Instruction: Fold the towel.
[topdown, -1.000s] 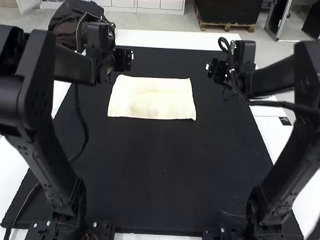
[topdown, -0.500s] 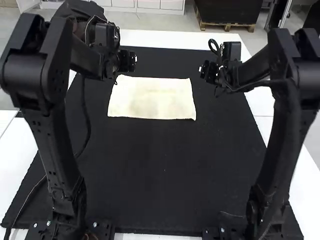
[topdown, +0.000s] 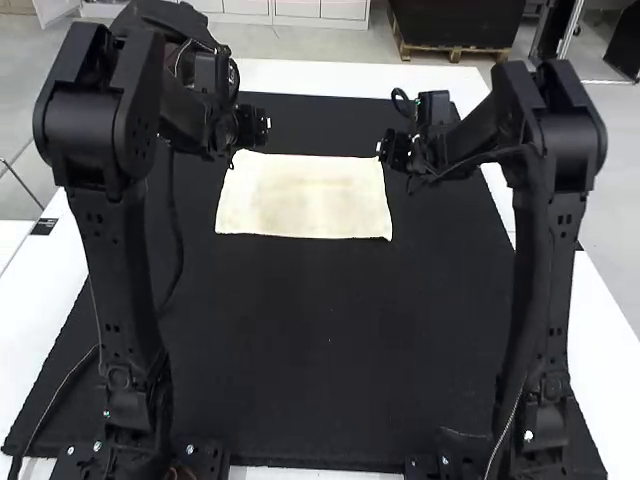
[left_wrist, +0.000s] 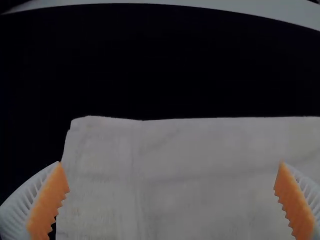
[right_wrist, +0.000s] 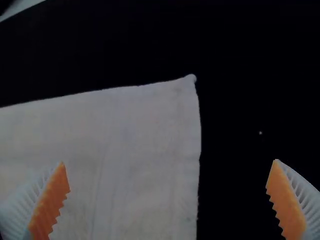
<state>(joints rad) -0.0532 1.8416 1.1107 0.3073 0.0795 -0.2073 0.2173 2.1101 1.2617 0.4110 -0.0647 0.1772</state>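
From where I stand, the left gripper (topdown: 262, 125) has its jaws wide apart, released; its wrist view shows the towel (topdown: 305, 197) across the space between the ribbed fingers' orange pads (left_wrist: 48, 202). The right gripper (topdown: 383, 149) is just as loose, jaws spread wide, with a corner and one side edge of the cloth showing between its pads (right_wrist: 50, 200). I can't tell whether any pad touches the fabric. Seen from above, the grippers are near the two far corners, one at each side. The cream towel lies flat, a rectangle with faint creases, toward the far end of the black mat (topdown: 300, 350). Under that is the white table (topdown: 350, 76), and the arms stand to either side.
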